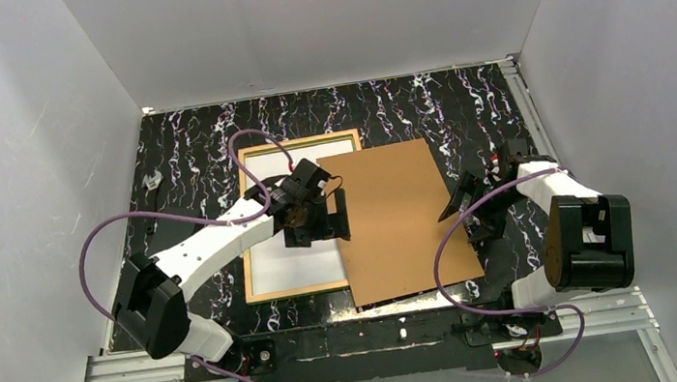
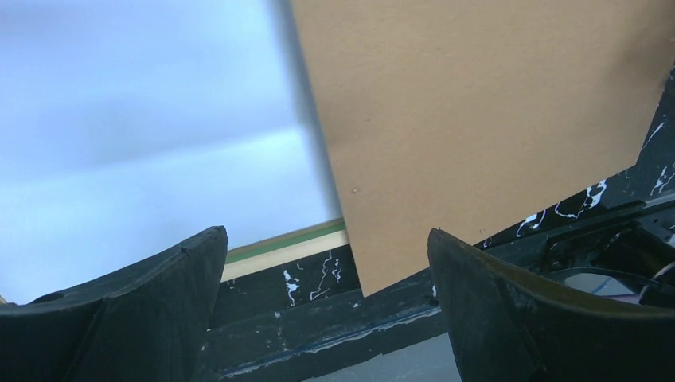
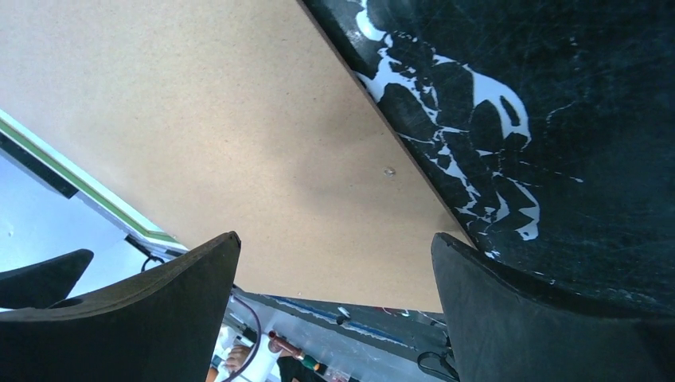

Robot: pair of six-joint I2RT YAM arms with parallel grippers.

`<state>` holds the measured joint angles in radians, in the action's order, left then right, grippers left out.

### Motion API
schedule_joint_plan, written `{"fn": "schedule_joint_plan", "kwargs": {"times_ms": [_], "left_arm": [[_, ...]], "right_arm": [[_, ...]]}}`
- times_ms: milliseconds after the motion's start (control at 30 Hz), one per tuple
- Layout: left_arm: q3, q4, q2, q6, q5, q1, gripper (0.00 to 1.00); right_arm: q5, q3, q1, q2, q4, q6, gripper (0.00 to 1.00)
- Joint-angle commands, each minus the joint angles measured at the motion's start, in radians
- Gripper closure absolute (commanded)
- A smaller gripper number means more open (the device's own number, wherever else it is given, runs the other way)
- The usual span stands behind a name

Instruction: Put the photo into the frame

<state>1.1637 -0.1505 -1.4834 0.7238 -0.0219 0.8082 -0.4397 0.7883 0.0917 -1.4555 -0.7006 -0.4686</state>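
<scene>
On the left of the bench (image 1: 403, 110), the photo (image 1: 290, 265) lies white side up inside the frame (image 1: 298, 291), with a brown board (image 1: 402, 222) overlapping the frame's right edge. The left pincer (image 2: 326, 239) and right pincer (image 3: 334, 239) stand open and empty. Expect thin, limp, slippery paper, so grip it at an edge.

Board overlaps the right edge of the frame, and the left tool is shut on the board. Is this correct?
Not quite. The board does overlap the right edge of the frame, but the left tool is open and grips nothing. The left wrist view shows its fingers wide apart.
</scene>
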Motion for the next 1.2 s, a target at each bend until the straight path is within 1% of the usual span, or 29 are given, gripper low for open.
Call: {"fn": "schedule_joint_plan", "kwargs": {"times_ms": [0,100,200,300,500,667,833,867,900,967,1033,1100,1167], "left_arm": [[-0.112,0.034,0.049,0.036,0.139,-0.067,0.02],[-0.176,0.171,0.049,0.086,0.233,-0.101,0.02],[-0.22,0.282,0.027,0.13,0.286,-0.117,0.05],[-0.231,0.331,0.007,0.145,0.291,-0.122,0.08],[-0.299,0.458,-0.032,0.207,0.283,-0.136,0.14],[-0.316,0.493,-0.077,0.232,0.295,-0.149,0.18],[-0.338,0.604,-0.136,0.275,0.345,-0.154,0.21],[-0.341,0.627,-0.096,0.283,0.359,-0.154,0.22],[-0.343,0.65,-0.153,0.291,0.373,-0.155,0.22],[-0.351,0.699,-0.176,0.31,0.396,-0.155,0.27],[-0.364,0.753,-0.179,0.325,0.416,-0.157,0.36],[-0.373,0.781,-0.162,0.329,0.422,-0.157,0.39],[-0.376,0.775,-0.132,0.319,0.422,-0.157,0.41]], "right_arm": [[0.069,-0.009,-0.004,0.027,-0.016,-0.012,0.02],[0.122,0.003,-0.003,0.043,-0.035,-0.013,0.02],[0.132,0.009,-0.004,0.052,-0.038,-0.014,0.02],[0.118,-0.001,-0.004,0.033,-0.022,-0.017,0.02],[0.097,-0.026,-0.004,-0.008,0.019,-0.024,0.02],[0.081,-0.035,-0.004,-0.021,0.032,-0.024,0.02],[0.071,-0.038,-0.003,-0.027,0.037,-0.021,0.02],[0.069,-0.039,-0.004,-0.027,0.039,-0.021,0.02],[0.067,-0.04,-0.004,-0.027,0.038,-0.019,0.02],[0.063,-0.04,-0.004,-0.029,0.041,-0.019,0.02],[0.053,-0.041,-0.004,-0.031,0.043,-0.019,0.02],[0.041,-0.045,-0.004,-0.033,0.049,-0.021,0.02],[0.033,-0.05,-0.006,-0.035,0.053,-0.018,0.02]]}}
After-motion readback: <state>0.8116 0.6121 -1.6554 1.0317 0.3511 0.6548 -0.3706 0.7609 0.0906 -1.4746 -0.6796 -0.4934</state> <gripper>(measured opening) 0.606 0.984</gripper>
